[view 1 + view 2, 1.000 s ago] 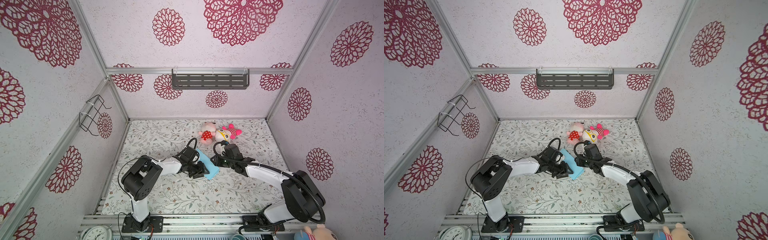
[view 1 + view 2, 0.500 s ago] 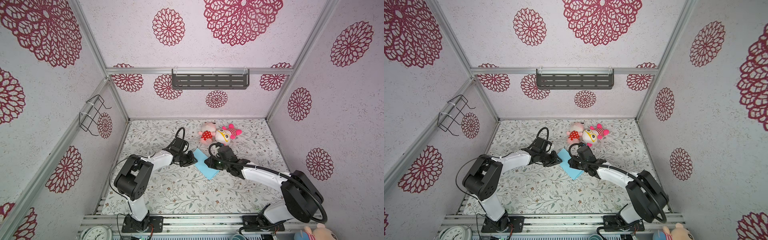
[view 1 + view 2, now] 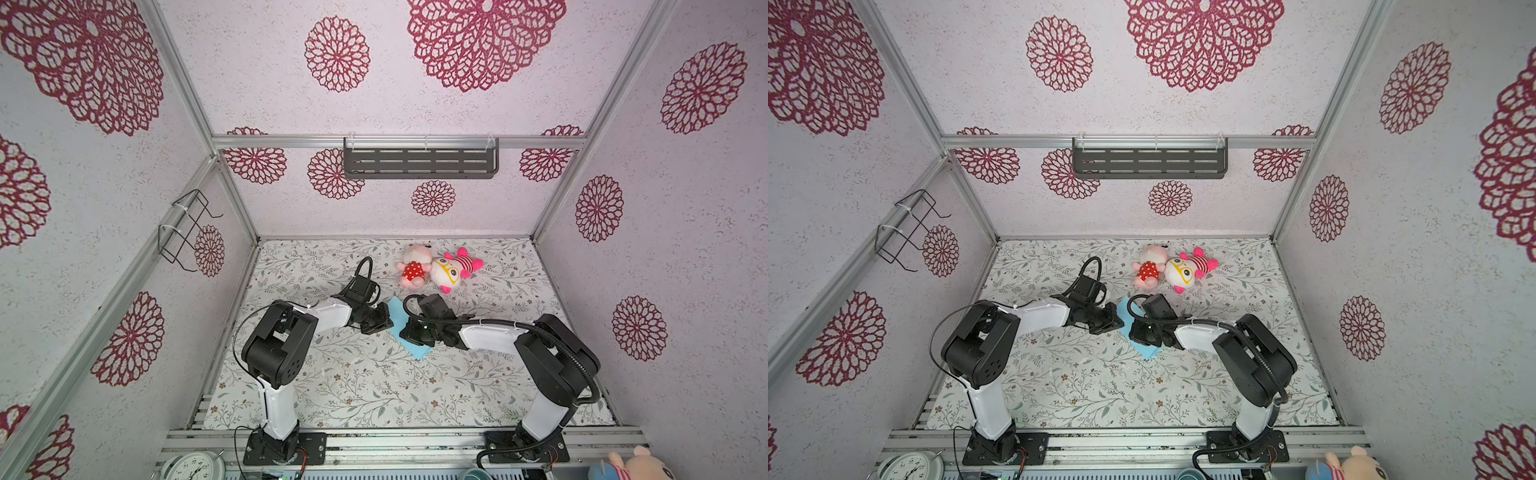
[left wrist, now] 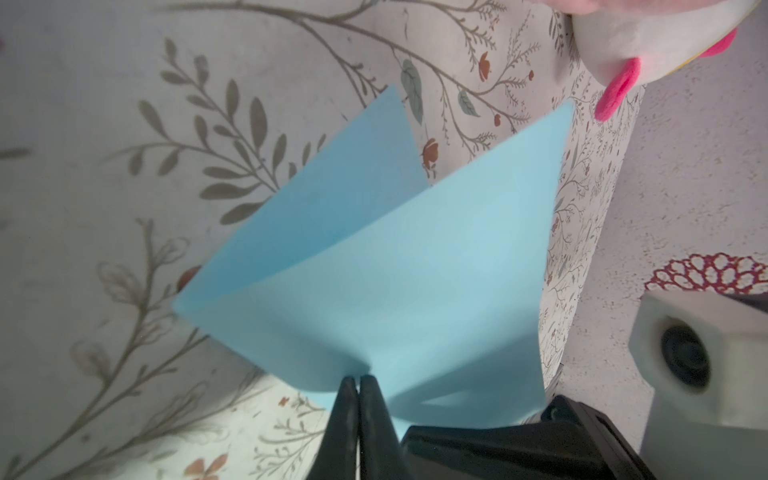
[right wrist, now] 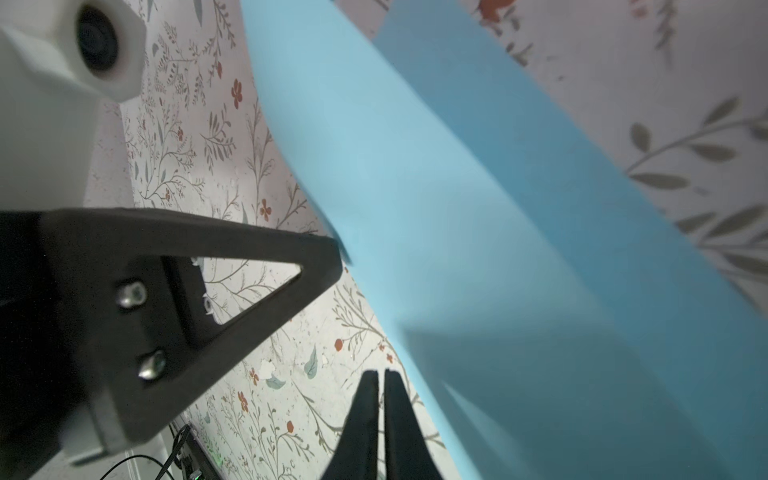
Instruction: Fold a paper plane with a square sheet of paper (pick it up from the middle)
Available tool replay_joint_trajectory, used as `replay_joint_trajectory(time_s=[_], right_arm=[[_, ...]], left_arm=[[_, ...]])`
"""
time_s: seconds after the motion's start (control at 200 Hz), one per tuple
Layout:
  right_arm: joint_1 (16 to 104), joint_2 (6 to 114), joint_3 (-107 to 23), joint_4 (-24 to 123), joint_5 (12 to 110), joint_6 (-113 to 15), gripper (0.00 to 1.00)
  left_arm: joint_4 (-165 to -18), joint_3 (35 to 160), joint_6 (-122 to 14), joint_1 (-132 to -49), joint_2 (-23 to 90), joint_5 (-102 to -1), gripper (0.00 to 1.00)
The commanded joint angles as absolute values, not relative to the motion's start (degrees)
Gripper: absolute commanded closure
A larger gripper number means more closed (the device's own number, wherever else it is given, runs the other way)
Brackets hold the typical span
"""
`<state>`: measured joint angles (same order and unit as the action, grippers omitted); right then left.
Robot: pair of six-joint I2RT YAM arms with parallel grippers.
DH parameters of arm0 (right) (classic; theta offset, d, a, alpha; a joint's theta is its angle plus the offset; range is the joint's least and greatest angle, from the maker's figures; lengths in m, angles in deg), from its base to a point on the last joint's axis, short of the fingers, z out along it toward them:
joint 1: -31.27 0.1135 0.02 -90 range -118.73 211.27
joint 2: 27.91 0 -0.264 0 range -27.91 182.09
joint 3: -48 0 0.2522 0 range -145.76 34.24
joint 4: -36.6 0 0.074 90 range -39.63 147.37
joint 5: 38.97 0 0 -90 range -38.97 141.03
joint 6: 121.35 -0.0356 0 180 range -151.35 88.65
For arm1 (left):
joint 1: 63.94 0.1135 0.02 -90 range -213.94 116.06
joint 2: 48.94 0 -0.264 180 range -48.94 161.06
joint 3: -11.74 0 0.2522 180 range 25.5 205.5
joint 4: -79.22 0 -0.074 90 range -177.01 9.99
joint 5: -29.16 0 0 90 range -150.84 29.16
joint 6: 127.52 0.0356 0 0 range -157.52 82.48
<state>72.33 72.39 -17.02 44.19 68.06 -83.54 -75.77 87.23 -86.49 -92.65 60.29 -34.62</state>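
Two arms meet over the paper (image 3: 400, 313) just below the centre of both top views, on the flowered table (image 3: 332, 386). Two plush toys (image 3: 440, 270) lie apart from it, higher in the frame toward the back wall.

The left fingers (image 4: 345, 419) are clenched on the paper's edge, roughly midway along it, and the left wrist view shows why. Pinched at that one spot, the thin paper lifts off the table and buckles into a soft V. Its two halves lean toward each other, with their far corners apart. That looks like the makings of the centre crease, the plane's first fold. Nothing is pressed flat yet, and no sharp line shows.

The right fingers (image 5: 364, 415) are pressed together too, with their tips just beside the paper's curved flank in the right wrist view. Whether they nip any paper cannot be told. Their place opposite the left fingers suggests a second hold at the other end of the intended crease, so the halves can be drawn together evenly.

In both top views the paper's lower corner pokes out beneath the right arm. The task appears to be at its start: a square picked up from the middle, and no dart so far.
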Motion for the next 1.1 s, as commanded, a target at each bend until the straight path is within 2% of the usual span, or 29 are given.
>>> replay_joint_trajectory(time_s=[0.0, 0.685, 1.096], right_arm=[[72.41, 72.9, -19.17, 44.4, 70.12, -83.61, 0.9], [72.43, 76.41, -20.78, 51.72, 68.91, -79.83, 0.9], [72.37, 72.53, -16.57, 55.89, 69.31, -78.53, 0.9]], left_arm=[[-76.07, 87.28, -86.39, -92.47, 61.39, -35.6, 0.93], [-72.97, 87.91, -86.49, -92.07, 65.79, -37.36, 0.95], [-69.49, 87.04, -87.26, -91.32, 66.28, -40.53, 0.99]])
